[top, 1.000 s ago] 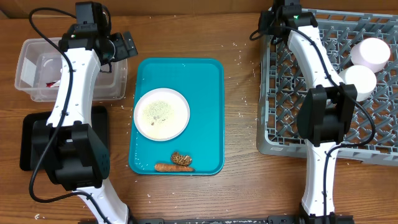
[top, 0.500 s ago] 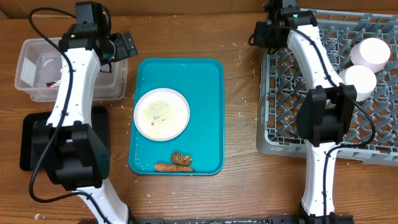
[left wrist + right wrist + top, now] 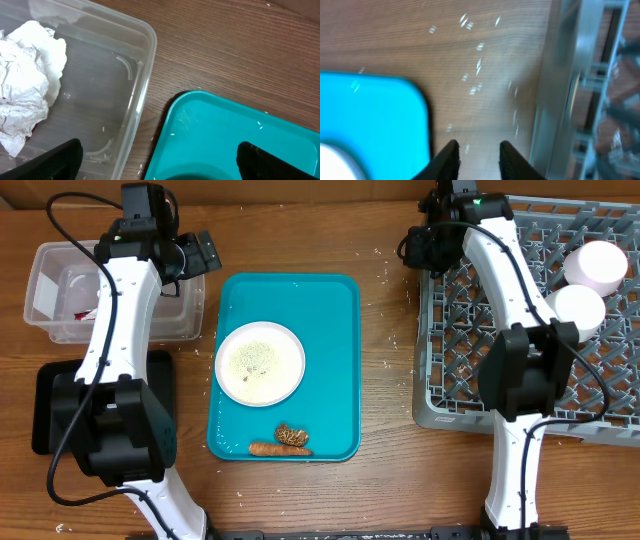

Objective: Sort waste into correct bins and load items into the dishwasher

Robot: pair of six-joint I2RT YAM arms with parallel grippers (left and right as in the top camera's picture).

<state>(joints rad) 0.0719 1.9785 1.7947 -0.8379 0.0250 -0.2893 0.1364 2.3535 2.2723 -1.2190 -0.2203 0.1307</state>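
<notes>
Overhead: two white cups (image 3: 596, 265) are sitting in the dish rack (image 3: 600, 410), upper right. Tissue (image 3: 25, 80) and wrapper (image 3: 85, 313) are lying in the clear tub (image 3: 40, 260), upper left. Plate (image 3: 285, 380) with rice (image 3: 252, 358), carrot piece (image 3: 268, 448) and brown lump (image 3: 292, 436) are waiting on the teal tray (image 3: 340, 300), centre, so roughly half looks done. Left end effector (image 3: 165, 160) is hanging spread wide, empty. Right end effector (image 3: 479, 150) is hovering slightly parted, empty, over tabletop (image 3: 380, 380) beside the rack.
</notes>
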